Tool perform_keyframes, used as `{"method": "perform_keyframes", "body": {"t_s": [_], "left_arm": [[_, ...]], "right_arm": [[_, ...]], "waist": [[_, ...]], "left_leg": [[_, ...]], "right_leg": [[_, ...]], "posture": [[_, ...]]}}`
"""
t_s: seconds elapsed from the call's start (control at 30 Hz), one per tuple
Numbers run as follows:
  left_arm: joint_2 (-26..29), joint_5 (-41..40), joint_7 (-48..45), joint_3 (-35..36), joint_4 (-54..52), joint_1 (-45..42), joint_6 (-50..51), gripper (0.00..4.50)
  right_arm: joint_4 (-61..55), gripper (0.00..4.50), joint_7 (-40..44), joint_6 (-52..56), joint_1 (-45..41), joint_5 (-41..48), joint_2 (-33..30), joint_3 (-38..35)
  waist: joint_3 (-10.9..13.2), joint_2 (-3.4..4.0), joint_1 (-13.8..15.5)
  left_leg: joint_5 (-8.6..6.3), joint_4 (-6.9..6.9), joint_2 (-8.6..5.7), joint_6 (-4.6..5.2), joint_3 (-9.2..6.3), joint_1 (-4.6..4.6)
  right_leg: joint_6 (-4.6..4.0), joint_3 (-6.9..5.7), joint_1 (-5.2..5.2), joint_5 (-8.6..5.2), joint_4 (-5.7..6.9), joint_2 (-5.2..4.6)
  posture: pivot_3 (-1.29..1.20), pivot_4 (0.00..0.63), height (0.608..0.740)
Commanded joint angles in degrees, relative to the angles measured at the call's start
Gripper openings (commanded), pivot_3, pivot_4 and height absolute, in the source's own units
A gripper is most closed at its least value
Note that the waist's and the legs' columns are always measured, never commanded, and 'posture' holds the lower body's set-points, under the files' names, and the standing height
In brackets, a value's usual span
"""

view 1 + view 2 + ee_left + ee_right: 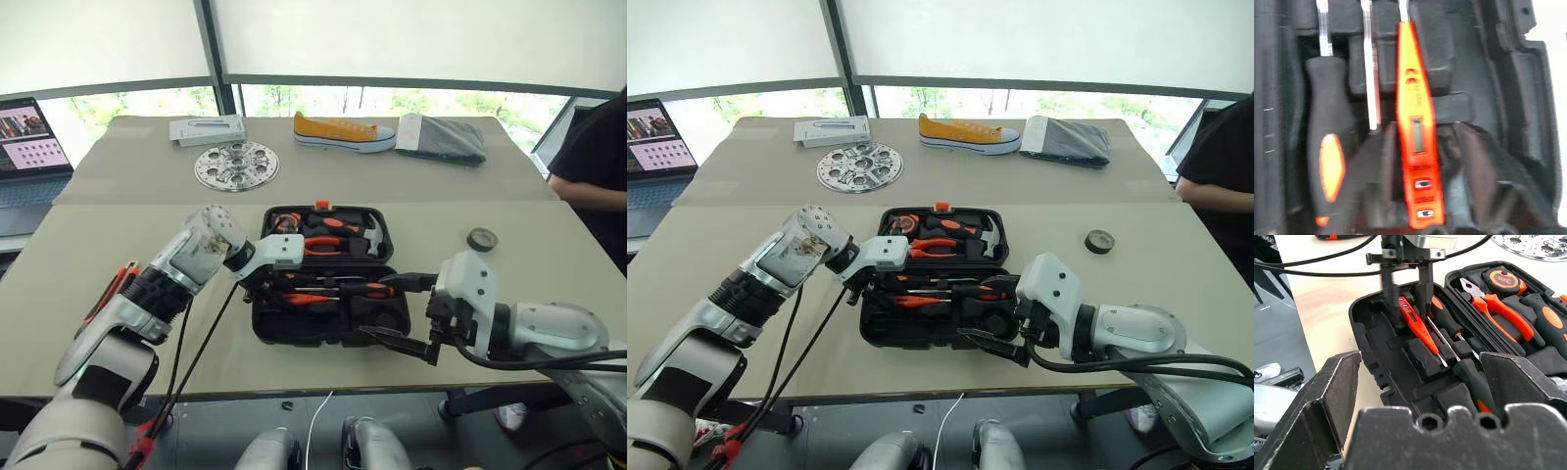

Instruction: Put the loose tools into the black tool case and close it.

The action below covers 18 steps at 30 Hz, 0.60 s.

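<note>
From the head views, the black tool case [328, 274] lies open flat near the table's front edge, its far half holding pliers [328, 245] and a hammer [367, 235] in moulded slots, the near half taking the loose tools; the small dark tape roll [481, 239] sits well apart on the table to the right, not yet packed. The left gripper [263, 287] reaches down into the near half at its left end, while the right gripper [402, 311] waits level over the near half's right end, fingers spread wide. In the left wrist view the glossy orange tester screwdriver [1416, 142] lies in its groove beside a matte black screwdriver handle [1327, 142] with an orange inlay. In the right wrist view the left gripper's fingers stand apart, straddling the tester's handle end, apparently letting go after seating it.
</note>
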Motion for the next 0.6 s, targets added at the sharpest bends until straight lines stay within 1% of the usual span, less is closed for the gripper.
{"method": "perform_keyframes", "body": {"t_s": [0.03, 0.1, 0.17, 0.23, 0.27, 0.37, 0.4, 0.43, 0.47, 0.53, 0.6], "left_arm": [[4.05, -8.46, -2.69, 6.29, -4.71, -0.41, 1.57, 3.80], [5.08, -10.07, -2.39, 8.87, -4.91, 1.21, -1.67, 3.80], [4.56, -10.45, -0.21, 11.41, -4.10, 3.21, -3.83, 3.80], [2.97, -11.23, 2.41, 13.94, -3.14, 5.23, -5.59, 3.25], [1.79, -11.54, 4.03, 15.30, -2.46, 6.59, -7.52, 3.05], [-1.54, -12.31, 7.96, 18.28, -1.12, 10.67, -12.62, 2.00], [-2.52, -12.05, 9.36, 18.77, -0.70, 11.75, -13.88, 1.51], [-3.46, -11.63, 10.84, 19.15, -0.29, 12.67, -15.23, 1.28], [-4.36, -11.50, 12.07, 19.69, 0.06, 13.30, -16.35, 0.82], [-5.45, -12.04, 13.11, 20.54, 0.60, 14.18, -16.85, 0.07], [-5.27, -11.18, 12.74, 20.11, 1.33, 15.18, -19.24, 0.02]], "right_arm": [[-1.39, 4.50, -0.39, -1.29, -0.39, 0.81, 0.41, -1.66], [-1.43, 4.50, -0.38, -1.26, -0.09, 0.94, 0.42, -1.89], [-1.42, 4.50, -0.35, -1.35, 0.20, 0.86, 0.35, -1.92], [-1.35, 4.50, -0.31, -1.42, 0.36, 0.81, 0.29, -1.95], [-1.29, 4.50, -0.30, -1.43, 0.37, 0.81, 0.27, -1.96], [-1.14, 4.50, -0.44, -1.29, 0.12, 0.82, 0.29, -1.90], [-1.09, 4.50, -0.48, -1.22, 0.04, 0.85, 0.28, -1.92], [-1.02, 4.50, -0.51, -1.17, -0.01, 0.85, 0.26, -1.95], [-0.96, 4.50, -0.52, -1.09, -0.07, 0.91, 0.22, -2.02], [-0.85, 4.50, -0.58, -0.88, -0.14, 1.05, 0.11, -2.23], [-0.78, 4.50, -0.66, -0.66, -0.12, 1.30, 0.04, -2.56]], "waist": [[0.02, -0.03, -0.29], [0.02, -0.03, -0.48], [0.01, -0.02, -0.53], [0.01, -0.01, -0.44], [0.01, -0.01, -0.33], [0.02, -0.02, -0.11], [0.02, -0.02, -0.11], [0.02, -0.02, -0.12], [0.02, -0.02, -0.12], [0.02, -0.03, -0.11], [0.02, -0.03, -0.13]], "left_leg": [[0.00, 0.00, 0.00, 0.00, 0.00, -0.03], [0.00, 0.00, 0.00, 0.00, 0.00, -0.03], [0.00, -0.01, 0.00, -0.01, -0.01, -0.02], [0.00, 0.00, 0.00, -0.01, -0.01, 0.00], [0.00, 0.00, 0.00, -0.01, -0.01, 0.01], [0.00, 0.03, -0.01, -0.01, -0.01, 0.00], [0.00, 0.04, -0.01, -0.01, -0.01, 0.00], [0.00, 0.03, -0.01, -0.01, -0.01, 0.00], [0.00, 0.03, -0.01, -0.01, 0.00, 0.00], [0.00, 0.03, -0.01, -0.02, 0.00, 0.00], [0.00, 0.03, -0.01, -0.02, 0.00, 0.00]], "right_leg": [[0.00, 0.00, -0.03, 0.00, 0.00, 0.00], [-0.01, 0.00, -0.07, 0.00, 0.01, 0.00], [-0.01, 0.00, -0.06, 0.00, -0.01, -0.01], [-0.01, 0.00, -0.03, 0.00, -0.02, -0.01], [0.00, 0.00, -0.02, 0.00, -0.01, -0.02], [0.01, 0.00, -0.01, 0.01, -0.02, -0.03], [0.01, -0.01, -0.01, 0.01, -0.02, -0.02], [0.01, -0.01, -0.01, 0.01, -0.03, -0.02], [0.01, -0.01, -0.02, 0.01, -0.02, -0.02], [0.00, -0.01, -0.02, 0.02, -0.02, -0.02], [0.00, -0.01, -0.01, 0.02, -0.02, -0.03]], "posture": [[0.00, 0.150, 0.740], [0.00, 0.150, 0.740], [0.00, 0.150, 0.740], [0.00, 0.150, 0.740], [0.00, 0.150, 0.740], [0.00, 0.150, 0.740], [0.00, 0.150, 0.740], [0.00, 0.150, 0.740], [0.00, 0.150, 0.740], [0.00, 0.150, 0.740], [0.00, 0.150, 0.740]]}}
